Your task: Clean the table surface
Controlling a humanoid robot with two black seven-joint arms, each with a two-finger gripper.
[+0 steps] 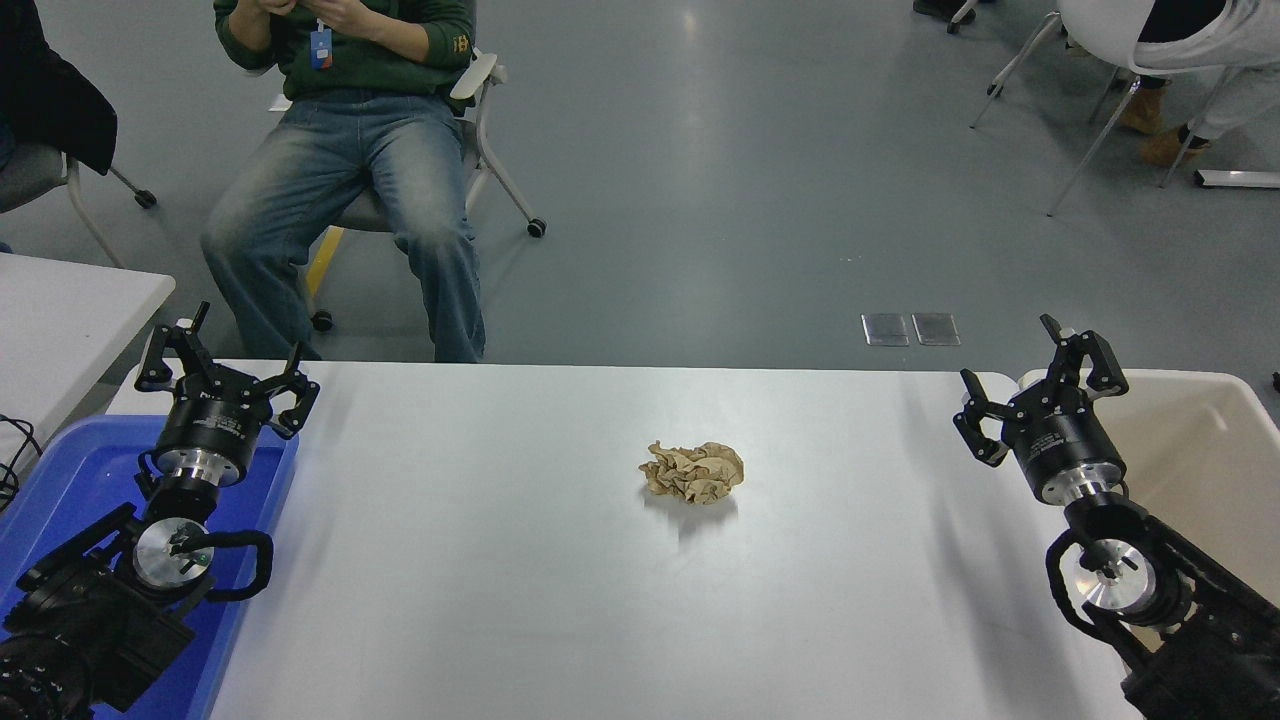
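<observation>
No readable print on the arms, bins or table surface (500,600), just small white brand marks on both gripper bodies; there's also a blue badge on the far person's chest, too small to read anyway.

Nearest, lower left: left arm parked over the blue bin (60,480), which sits at the table's left end. Left gripper (225,375) has fingers spread wide, holds nothing, hangs just past the bin's far rim at the table's far-left corner. Lower right: right arm comes in over the beige bin (1200,440), which stands at the table's right end. Right gripper (1035,385) is above the table's far-right corner, near the bin's left rim, fingers also splayed wide, nothing between them, touching nothing that I can see.

Mid table: a crumpled brown paper wad (694,471) lies approx centre of the white top, a bit toward the far edge, small shadow under it on the near side. It's well apart from both grippers, nothing btwn it and either one. Rest of the tabletop is smooth matte white w/ rounded corners, spanning from the blue bin to the beige one.

Left edge, beyond the blue bin: a smaller white table (60,310) w/ grey edge.

Far side: grey floor, two metal floor plates (911,328) just past the table's far edge. A person (350,160) in jeans and green top sits on a wheeled chair at upper left, hands up at chest. Upper right: white chair (1095,40), another seated person's legs partly in view.
</observation>
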